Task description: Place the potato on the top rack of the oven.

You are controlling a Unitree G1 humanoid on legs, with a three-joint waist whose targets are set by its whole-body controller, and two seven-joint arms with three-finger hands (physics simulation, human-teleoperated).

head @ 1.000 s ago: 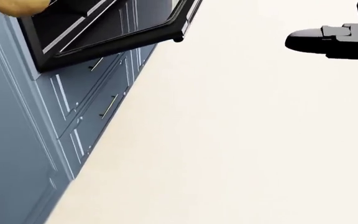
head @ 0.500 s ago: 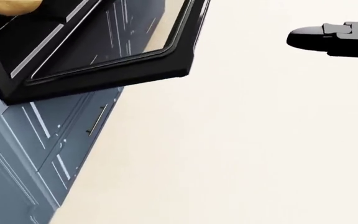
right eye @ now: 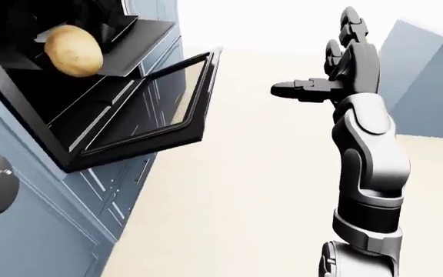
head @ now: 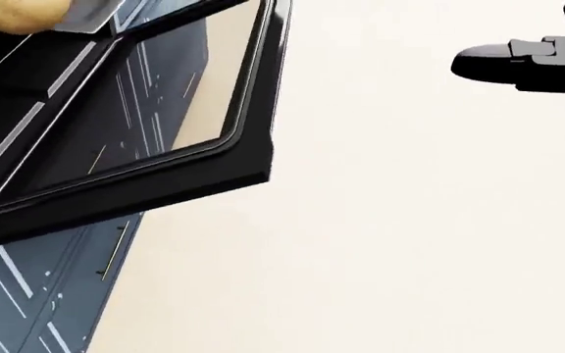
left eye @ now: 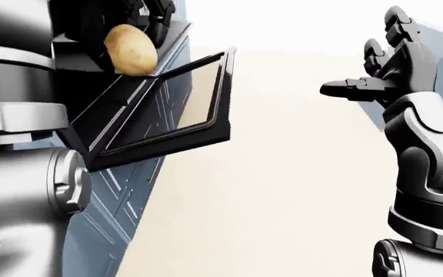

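The tan potato (left eye: pixel 130 50) hangs at the mouth of the oven, just above the inner edge of the open oven door (left eye: pixel 167 109). My left hand (left eye: pixel 146 26) is shut on it; its dark fingers (left eye: pixel 158 16) show above and behind the potato. The potato also shows in the right-eye view (right eye: pixel 73 50), against the dark oven cavity (right eye: pixel 21 86). The oven rack is visible. My right hand (right eye: pixel 329 78) is raised to the right of the door with its fingers spread, empty, well apart from the oven.
Blue-grey cabinet drawers (head: pixel 57 294) with thin bar handles run below the oven door. The cream floor (head: pixel 381 243) fills the middle and right. A blue-grey cabinet block (right eye: pixel 429 81) stands at the far right. My left arm (left eye: pixel 14 173) fills the left-eye view's left side.
The whole head view has shifted: the camera has moved closer, so the oven door looks larger and lower in the picture. The right hand keeps its place in view.
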